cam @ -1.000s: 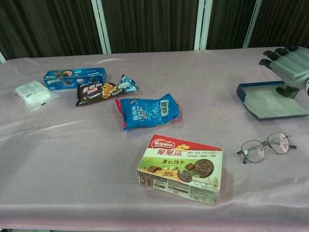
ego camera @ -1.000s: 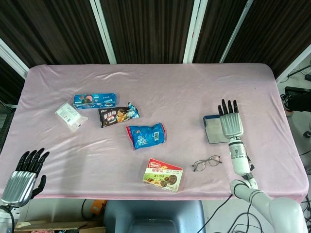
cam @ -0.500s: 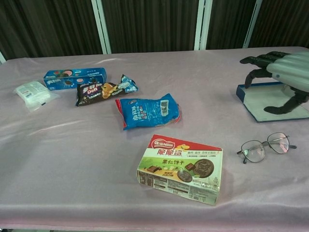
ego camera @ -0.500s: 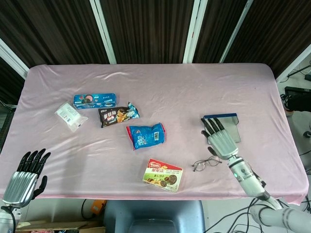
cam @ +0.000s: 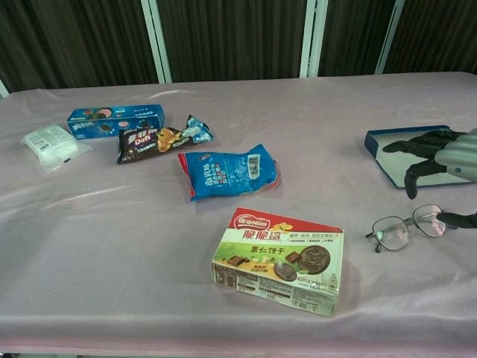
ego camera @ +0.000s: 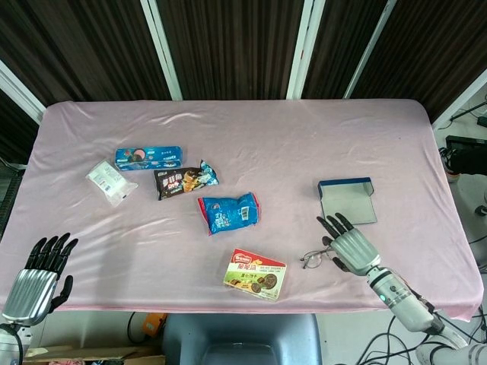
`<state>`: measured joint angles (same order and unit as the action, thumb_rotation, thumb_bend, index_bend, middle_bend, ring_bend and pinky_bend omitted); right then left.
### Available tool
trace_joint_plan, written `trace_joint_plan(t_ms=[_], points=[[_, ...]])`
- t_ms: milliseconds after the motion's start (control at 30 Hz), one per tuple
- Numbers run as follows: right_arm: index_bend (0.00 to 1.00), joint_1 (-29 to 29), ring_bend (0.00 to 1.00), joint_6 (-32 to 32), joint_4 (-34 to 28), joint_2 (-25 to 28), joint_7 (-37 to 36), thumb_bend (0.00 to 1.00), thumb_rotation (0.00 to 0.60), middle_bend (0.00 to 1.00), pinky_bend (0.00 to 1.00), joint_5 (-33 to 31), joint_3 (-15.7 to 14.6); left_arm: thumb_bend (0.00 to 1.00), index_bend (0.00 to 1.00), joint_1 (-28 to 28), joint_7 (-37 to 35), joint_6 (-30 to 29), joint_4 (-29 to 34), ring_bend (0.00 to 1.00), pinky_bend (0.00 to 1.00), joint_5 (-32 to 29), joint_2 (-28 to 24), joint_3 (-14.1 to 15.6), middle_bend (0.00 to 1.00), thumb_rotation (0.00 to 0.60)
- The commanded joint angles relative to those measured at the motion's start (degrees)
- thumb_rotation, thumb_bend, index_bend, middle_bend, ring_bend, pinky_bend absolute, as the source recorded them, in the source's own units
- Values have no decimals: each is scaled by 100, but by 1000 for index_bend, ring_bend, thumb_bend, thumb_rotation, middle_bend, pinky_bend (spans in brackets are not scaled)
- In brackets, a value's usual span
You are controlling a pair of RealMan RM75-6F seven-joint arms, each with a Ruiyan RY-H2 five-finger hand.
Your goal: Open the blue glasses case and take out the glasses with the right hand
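Note:
The blue glasses case point(ego camera: 347, 201) lies open on the pink cloth at the right, its pale lining showing and nothing inside; the chest view shows the case point(cam: 406, 156) too. The thin-framed glasses point(ego camera: 314, 257) rest on the cloth just in front of it, also seen as glasses point(cam: 406, 227) in the chest view. My right hand point(ego camera: 350, 249) hovers over the right end of the glasses, fingers spread and holding nothing; its thumb point(cam: 458, 218) is beside the right lens. My left hand point(ego camera: 38, 277) hangs open past the near left edge.
Left of the glasses stands a red-and-green biscuit box point(ego camera: 256, 274). A blue snack bag point(ego camera: 229, 212), a dark snack bag point(ego camera: 185, 181), a blue cookie box point(ego camera: 148, 157) and a white packet point(ego camera: 110, 181) lie across the left half of the table.
My right hand has pulled back from above the open case toward the near edge and moved over the glasses. The left hand has stayed put.

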<state>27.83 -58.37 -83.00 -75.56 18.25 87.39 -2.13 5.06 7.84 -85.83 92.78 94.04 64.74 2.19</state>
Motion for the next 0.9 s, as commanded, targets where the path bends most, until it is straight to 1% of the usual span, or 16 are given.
trace_joint_plan(t_ms=[33, 300, 433, 700, 900], points=[[545, 75, 0, 156, 285, -273, 11, 496, 600, 0, 0, -20, -12, 533, 0, -4, -19, -10, -4, 0, 0, 4, -8, 0, 0, 600], [579, 111, 0, 242, 518, -446, 86, 499, 600, 0, 0, -105, 13, 533, 0, -7, -71, -25, -15, 0, 0, 8, -24, -3, 0, 600], [601, 128, 0, 283, 566, -482, 78, 524, 600, 0, 0, -126, 8, 533, 0, -1, -50, -4, -16, 0, 0, 8, -20, 3, 0, 600], [681, 142, 0, 299, 635, -531, 56, 576, 600, 0, 0, -128, -8, 533, 0, -7, -62, -17, -13, 0, 0, 7, -23, -1, 0, 600], [698, 126, 0, 286, 675, -565, 65, 578, 600, 9, 0, -127, -34, 533, 0, -15, -81, -36, -11, 0, 0, 19, -31, 2, 0, 600]])
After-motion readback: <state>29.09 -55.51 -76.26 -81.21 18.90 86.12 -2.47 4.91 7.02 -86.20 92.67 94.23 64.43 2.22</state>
